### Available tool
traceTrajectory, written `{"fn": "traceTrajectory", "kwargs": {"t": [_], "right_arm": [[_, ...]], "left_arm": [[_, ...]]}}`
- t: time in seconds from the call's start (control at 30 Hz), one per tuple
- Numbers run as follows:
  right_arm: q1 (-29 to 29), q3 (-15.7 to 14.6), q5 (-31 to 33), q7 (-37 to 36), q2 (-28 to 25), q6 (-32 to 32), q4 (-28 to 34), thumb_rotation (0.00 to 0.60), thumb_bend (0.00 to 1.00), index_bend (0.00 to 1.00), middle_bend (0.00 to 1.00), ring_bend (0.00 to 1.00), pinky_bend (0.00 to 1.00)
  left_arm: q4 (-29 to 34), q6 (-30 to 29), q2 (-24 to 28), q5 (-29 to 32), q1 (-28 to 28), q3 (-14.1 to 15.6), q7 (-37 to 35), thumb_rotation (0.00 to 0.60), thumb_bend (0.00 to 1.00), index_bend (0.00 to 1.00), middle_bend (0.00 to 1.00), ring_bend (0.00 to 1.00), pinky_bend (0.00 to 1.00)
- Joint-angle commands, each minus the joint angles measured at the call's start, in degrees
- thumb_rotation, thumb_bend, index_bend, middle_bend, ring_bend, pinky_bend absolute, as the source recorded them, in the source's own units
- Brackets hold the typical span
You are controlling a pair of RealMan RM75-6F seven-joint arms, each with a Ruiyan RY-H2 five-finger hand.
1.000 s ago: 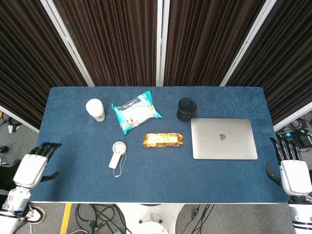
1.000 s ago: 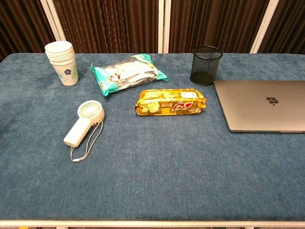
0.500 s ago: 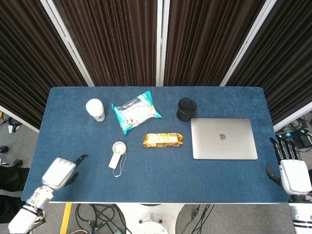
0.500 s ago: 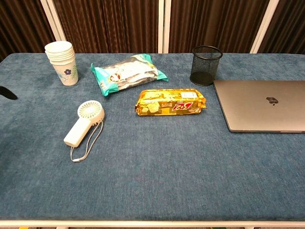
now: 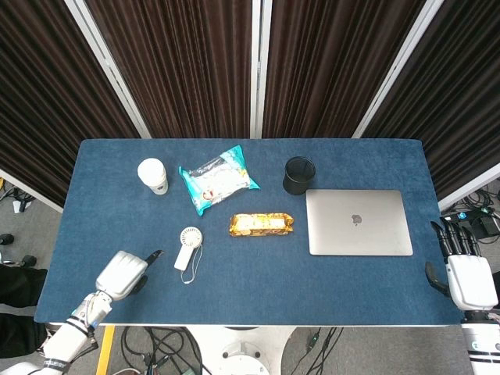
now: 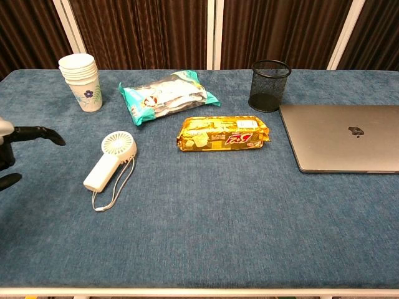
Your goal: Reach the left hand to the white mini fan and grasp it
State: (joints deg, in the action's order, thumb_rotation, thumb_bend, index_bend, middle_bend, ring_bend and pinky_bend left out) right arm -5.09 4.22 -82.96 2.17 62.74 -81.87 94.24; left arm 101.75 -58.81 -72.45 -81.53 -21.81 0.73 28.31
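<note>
Reaching is the step in hand: the left robot hand (image 5: 123,274) is hovering over the near-left part of the bench (image 5: 258,273), mostly closed and holding nothing, one dark finger pointing toward the fan (image 5: 187,248). In my judgement, the next move is calling for the robot hand to travel right and a little farther in, drop to the handle and close around it. The fan is lying flat left of centre, its round head toward the far side, its handle angling near-left and its cord looping beside it; it is sitting near the fingertips but apart from them. The right robot hand (image 5: 467,275) is waiting off the bench's right edge, fingers apart and gripping nothing.
</note>
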Motion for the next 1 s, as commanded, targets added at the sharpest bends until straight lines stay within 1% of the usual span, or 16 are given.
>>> {"fn": "traceTrajectory", "kwargs": {"t": [0.03,0.23,0.6,1.0], "right_arm": [[-0.08,0.05,0.20,-0.11,0.06,0.20,-0.17,0.600,0.38,0.00,0.00,0.00,0.00],[-0.19,-0.05,0.40,-0.38,0.22,0.63,-0.66,0.600,0.38,0.00,0.00,0.00,0.00],[-0.38,-0.01,1.05,-0.91,0.36,1.34,-1.40,0.600,0.38,0.00,0.00,0.00,0.00],[-0.49,0.12,1.61,-1.34,0.35,1.75,-1.69,0.600,0.38,0.00,0.00,0.00,0.00]], "left_arm": [[-0.76,-0.37,-1.21,-0.10,-0.29,0.11,0.71,0.600,0.46,0.15,0.91,0.88,0.85],[-1.86,-0.07,-3.37,0.72,-0.98,0.36,1.48,0.600,0.47,0.15,0.91,0.88,0.85],[-2.55,2.54,-6.36,3.01,-3.92,-0.04,3.68,0.600,0.49,0.15,0.91,0.88,0.85],[-3.68,3.29,-8.06,6.18,-6.11,-0.83,4.80,0.600,0.49,0.15,0.91,0.88,0.85]]}}
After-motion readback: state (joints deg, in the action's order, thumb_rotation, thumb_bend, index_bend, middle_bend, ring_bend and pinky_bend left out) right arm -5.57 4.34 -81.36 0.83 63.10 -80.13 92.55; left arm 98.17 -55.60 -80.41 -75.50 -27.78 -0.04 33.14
